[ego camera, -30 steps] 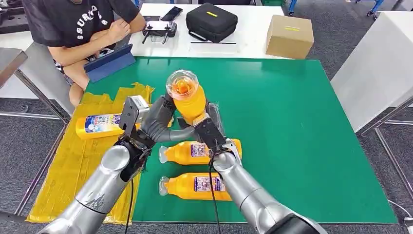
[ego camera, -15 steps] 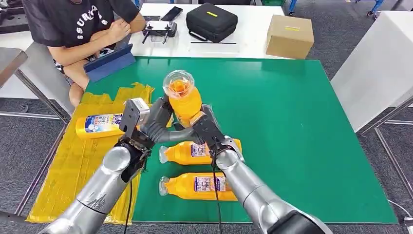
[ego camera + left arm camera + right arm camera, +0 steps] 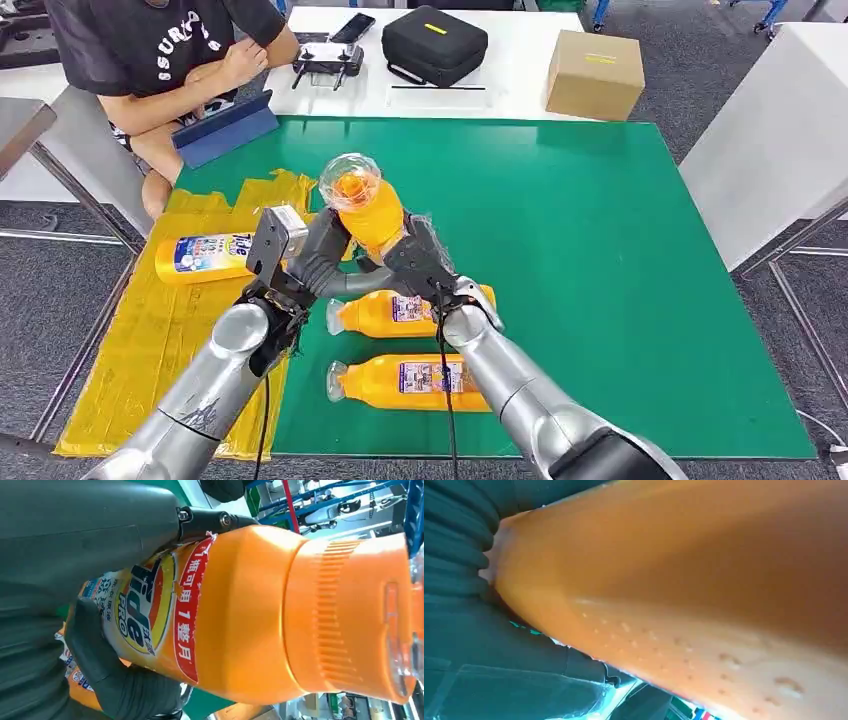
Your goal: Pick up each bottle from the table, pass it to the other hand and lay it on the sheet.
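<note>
An orange Tide bottle (image 3: 366, 207) with a clear cap stands upright in the air above the green mat (image 3: 620, 260), between my two hands. My left hand (image 3: 318, 252) is open beside the labelled body of the bottle (image 3: 240, 615). From the other side my right hand (image 3: 414, 262) grips the lower part; the bottle's orange wall (image 3: 704, 580) lies right against that hand (image 3: 459, 545). Two more orange bottles (image 3: 410, 312) (image 3: 405, 382) lie on the mat under my arms. Another bottle (image 3: 200, 257) lies on the yellow sheet (image 3: 140, 350).
A person (image 3: 170, 55) sits at the far left corner by a blue tablet (image 3: 225, 128). A white table behind holds a black case (image 3: 433, 45), a controller (image 3: 328, 62) and a cardboard box (image 3: 594, 75). The mat's right half is bare.
The held bottle and both hands have shifted left, towards the yellow sheet, and the bottle leans slightly more to the left. The lying bottles have not moved.
</note>
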{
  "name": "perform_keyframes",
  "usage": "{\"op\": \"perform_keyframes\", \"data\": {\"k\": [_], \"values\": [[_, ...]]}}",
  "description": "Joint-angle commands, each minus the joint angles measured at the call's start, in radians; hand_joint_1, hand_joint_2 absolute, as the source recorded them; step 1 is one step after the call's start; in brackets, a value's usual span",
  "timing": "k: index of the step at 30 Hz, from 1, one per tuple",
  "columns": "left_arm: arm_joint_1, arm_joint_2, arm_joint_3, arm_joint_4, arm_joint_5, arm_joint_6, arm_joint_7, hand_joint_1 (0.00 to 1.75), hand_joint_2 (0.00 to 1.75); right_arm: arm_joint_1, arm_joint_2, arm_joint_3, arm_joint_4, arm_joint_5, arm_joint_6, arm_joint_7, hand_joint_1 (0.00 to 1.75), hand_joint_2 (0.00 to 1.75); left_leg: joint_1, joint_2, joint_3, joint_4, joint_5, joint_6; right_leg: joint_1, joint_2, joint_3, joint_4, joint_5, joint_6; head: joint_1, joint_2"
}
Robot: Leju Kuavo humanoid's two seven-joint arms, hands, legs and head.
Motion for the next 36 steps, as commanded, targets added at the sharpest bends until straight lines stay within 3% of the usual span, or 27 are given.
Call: {"op": "perform_keyframes", "data": {"k": [1, 10, 20, 27, 31, 33, 36], "values": [[-0.046, -0.085, -0.075, 0.074, 0.000, -0.016, 0.014, 0.00, 1.75, -0.045, 0.045, 0.203, 0.051, 0.077, -0.031, 0.027, 1.75, 1.75, 0.002, 0.000, 0.004, 0.002, -0.004, -0.005, 0.002, -0.001, 0.005, 0.001, -0.003, -0.003, 0.000, 0.000], [-0.015, -0.072, -0.050, 0.037, -0.020, 0.006, 0.014, 0.00, 1.75, -0.050, 0.045, 0.279, -0.014, -0.015, -0.050, 0.076, 1.75, 1.75, 0.002, 0.001, 0.003, 0.003, -0.004, -0.005, 0.002, 0.000, 0.004, 0.002, -0.003, -0.003, 0.000, 0.000], [0.001, -0.068, -0.050, 0.057, -0.042, 0.023, -0.002, 0.00, 1.75, -0.024, 0.045, 0.278, -0.086, -0.199, -0.038, 0.003, 1.75, 1.75, 0.001, 0.001, 0.002, 0.001, -0.002, -0.003, 0.001, 0.001, 0.002, 0.000, -0.001, -0.002, 0.000, 0.000], [0.006, -0.063, -0.042, 0.043, -0.042, 0.029, -0.002, 0.00, 1.75, -0.026, 0.045, 0.295, -0.117, -0.223, -0.040, -0.004, 1.75, 1.75, 0.001, 0.002, 0.002, 0.002, -0.003, -0.004, 0.001, 0.001, 0.002, 0.001, -0.002, -0.002, 0.000, 0.000], [0.013, -0.060, -0.046, 0.025, -0.044, 0.030, 0.004, 0.00, 1.75, -0.029, 0.045, 0.332, -0.140, -0.176, -0.109, 0.011, 1.75, 1.75, 0.002, 0.004, 0.011, 0.005, -0.009, -0.011, 0.002, 0.003, 0.011, 0.005, -0.008, -0.007, 0.000, 0.000], [0.015, -0.063, -0.047, 0.024, -0.045, 0.030, 0.008, 0.00, 1.75, -0.030, 0.045, 0.342, -0.146, -0.161, -0.119, 0.016, 1.75, 1.75, 0.001, 0.002, 0.002, 0.001, -0.003, -0.004, 0.000, 0.002, 0.002, 0.001, -0.002, -0.002, 0.000, 0.000], [0.015, -0.068, -0.048, 0.024, -0.046, 0.031, 0.010, 0.00, 1.75, -0.037, 0.045, 0.364, -0.145, -0.125, -0.141, 0.031, 1.75, 1.75, 0.001, 0.003, 0.006, 0.003, -0.005, -0.006, 0.001, 0.003, 0.006, 0.003, -0.004, -0.004, 0.000, 0.000]]}}
